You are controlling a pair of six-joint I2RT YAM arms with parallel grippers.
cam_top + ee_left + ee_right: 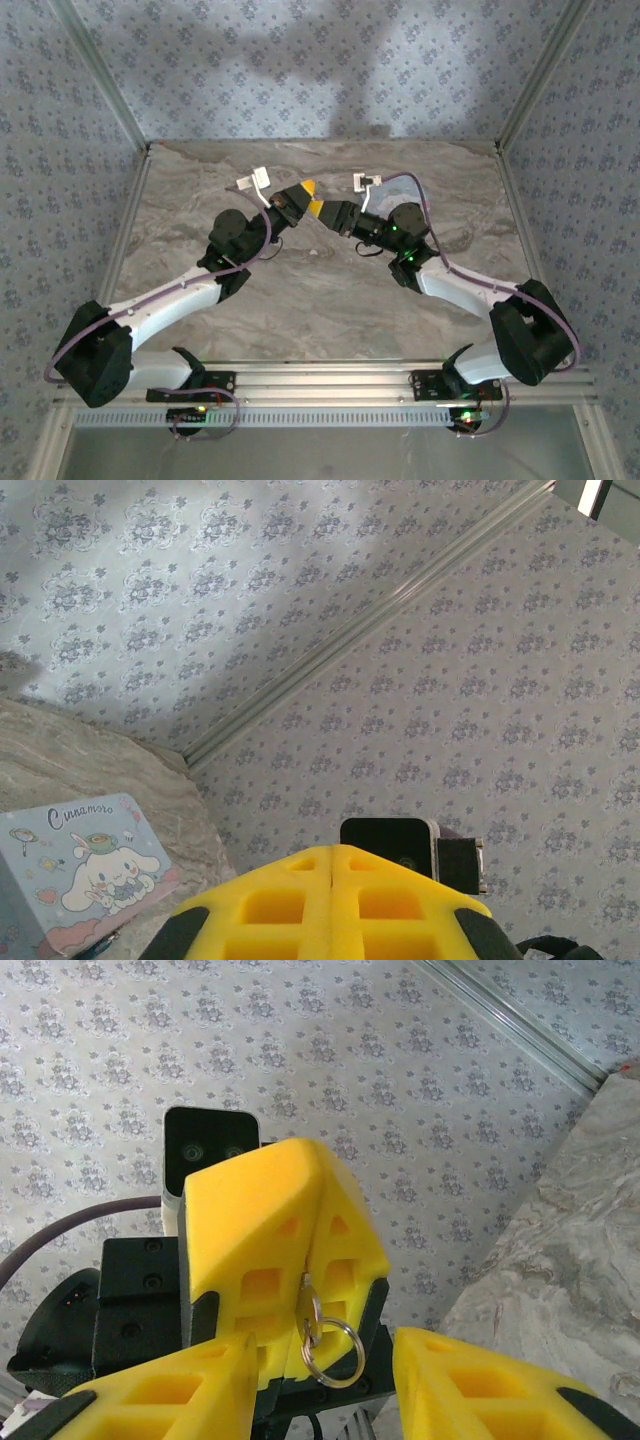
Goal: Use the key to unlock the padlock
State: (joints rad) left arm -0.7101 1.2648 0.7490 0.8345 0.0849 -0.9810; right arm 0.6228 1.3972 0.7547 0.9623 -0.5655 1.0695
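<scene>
Ok, left gripper (308, 1250) is clenched on the key (305, 1308), its ring (337, 1352) dangling between my right gripper's (318, 207) parted fingers; risk is I close on the loose ring instead of the key, it swivels, and the key twists out or drops.

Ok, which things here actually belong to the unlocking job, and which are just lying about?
Part of the job:
- small silvery key on a thin wire ring
- left gripper, shut on that key
- right gripper, open, facing the key

Just lying about:
- light-blue rectangular cartoon-printed tin, resting on the grey marble-patterned table
</scene>
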